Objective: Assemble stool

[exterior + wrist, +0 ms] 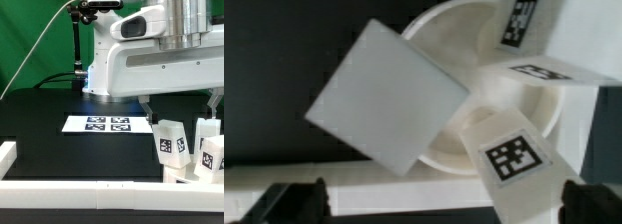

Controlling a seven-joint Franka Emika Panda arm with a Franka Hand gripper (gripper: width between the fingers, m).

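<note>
Black table, tagged stool legs, seat disc

The exterior view looks from low and in front, almost level with the table, and faces toward the arm's white base and a green curtain behind it. It stands at a middle distance, so the marker board lies in the centre and a white border rail runs across the near edge. The wrist view sits on the arm just above the hand and looks down past its two dark fingers from very near. It is filled by the seat disc and legs. Both views share the tagged legs seen at the exterior view's right
</note>
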